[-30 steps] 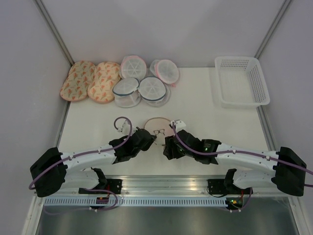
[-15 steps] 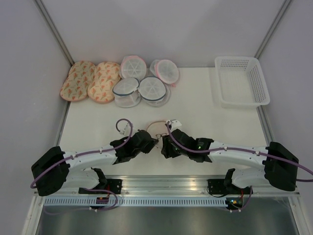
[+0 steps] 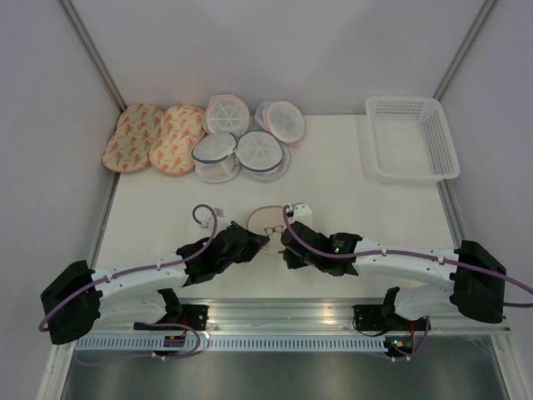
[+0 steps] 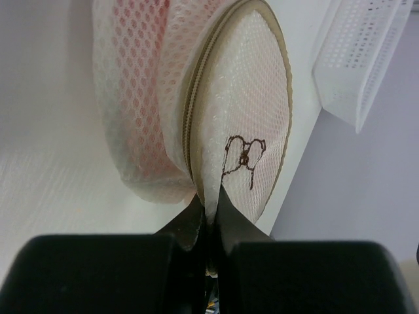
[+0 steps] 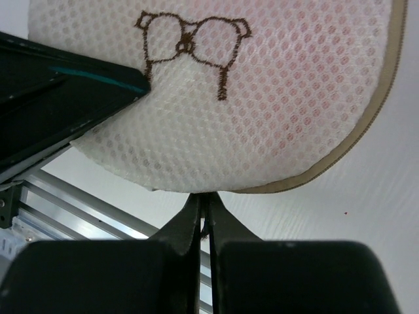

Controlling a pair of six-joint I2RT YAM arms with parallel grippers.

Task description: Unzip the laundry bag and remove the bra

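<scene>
Two pincers flank laundry bag (image 3: 268, 217), centre frame: left pincer (image 4: 208, 208) clamped on mesh; right pincer (image 5: 204, 203) closed at rim, hold unclear.

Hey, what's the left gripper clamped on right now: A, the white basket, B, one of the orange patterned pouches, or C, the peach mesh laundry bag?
C: in the left wrist view the left gripper is shut on the mesh edge of the laundry bag.

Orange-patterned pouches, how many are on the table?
2. One orange-patterned pouch lies at the back, farthest left; the second pouch sits against its right side. Others could be hidden, stacked underneath.
</scene>
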